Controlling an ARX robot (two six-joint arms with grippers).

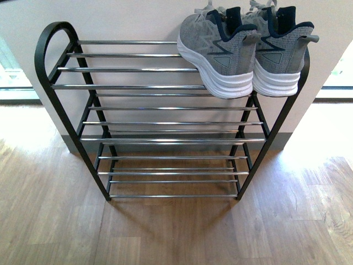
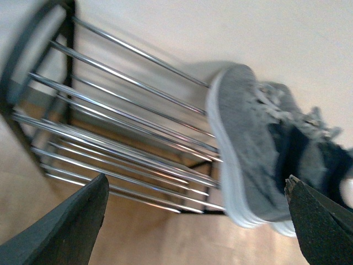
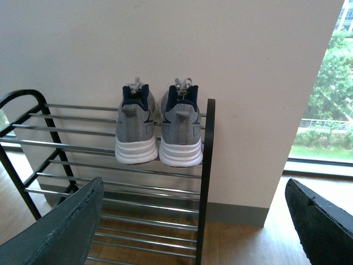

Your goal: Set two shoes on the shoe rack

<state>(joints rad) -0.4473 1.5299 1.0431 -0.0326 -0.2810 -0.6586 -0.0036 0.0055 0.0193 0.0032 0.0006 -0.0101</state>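
While its fingers stand apart and empty, the left end effector (image 2: 196, 179) faces the pair of grey knit sneakers (image 2: 248, 154) just ahead, as does the equally spread right end effector (image 3: 194, 182). Heels outward, their ribbed white soles span the top chrome bars of the black arched-frame shoe rack (image 1: 49, 49), so placement looks finished.

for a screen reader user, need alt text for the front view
A pair of grey knit sneakers with white soles sits, heels toward the camera, at the right end of the top tier of a black metal shoe rack with chrome bars. The rack stands on a wooden floor against a pale wall.
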